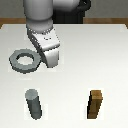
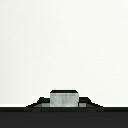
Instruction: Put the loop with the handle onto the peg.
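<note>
The loop with the handle (image 1: 21,59) is a flat grey ring held up above the white table at the exterior view's left, its handle pointing under my hand. My gripper (image 1: 44,60) is over that handle, and the hand hides the fingers there. In the wrist view the grey handle stub (image 2: 64,98) sits between the two dark fingers of my gripper (image 2: 64,101), which press against both its sides; the ring itself is out of that view. The peg (image 1: 34,104), a short upright grey cylinder, stands nearer the front, below the ring and apart from it.
A brown wooden block (image 1: 96,105) stands upright at the exterior view's front right, level with the peg. The white table (image 1: 100,55) spreads around everything, and its far edge runs behind the arm.
</note>
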Controlling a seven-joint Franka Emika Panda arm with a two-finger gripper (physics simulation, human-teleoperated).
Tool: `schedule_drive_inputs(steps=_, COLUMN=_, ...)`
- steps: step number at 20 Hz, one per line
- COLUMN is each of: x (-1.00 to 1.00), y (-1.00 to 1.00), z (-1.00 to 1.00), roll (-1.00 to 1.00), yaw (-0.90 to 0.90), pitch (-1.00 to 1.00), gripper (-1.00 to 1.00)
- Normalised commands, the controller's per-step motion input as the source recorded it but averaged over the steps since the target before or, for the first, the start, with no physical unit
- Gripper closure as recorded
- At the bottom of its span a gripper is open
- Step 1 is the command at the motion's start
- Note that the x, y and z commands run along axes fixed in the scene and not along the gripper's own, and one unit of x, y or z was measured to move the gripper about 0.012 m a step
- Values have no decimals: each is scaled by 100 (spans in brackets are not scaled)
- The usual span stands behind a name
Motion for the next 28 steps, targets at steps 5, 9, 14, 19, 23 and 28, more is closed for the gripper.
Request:
schedule_drive_inputs(steps=5, x=0, y=20, z=-80, roll=0, yaw=0, pitch=0, gripper=100)
schedule_drive_inputs(steps=9, x=0, y=0, z=25, roll=0, yaw=0, pitch=0, gripper=100)
schedule_drive_inputs(steps=14, x=0, y=0, z=80, roll=0, yaw=0, pitch=0, gripper=100)
schedule_drive_inputs(steps=19, x=0, y=0, z=100, roll=0, yaw=0, pitch=0, gripper=100)
schedule_drive_inputs(steps=23, x=62, y=0, z=25, roll=0, yaw=0, pitch=0, gripper=100)
schedule_drive_inputs(steps=28, x=100, y=0, z=0, roll=0, yaw=0, pitch=0, gripper=100)
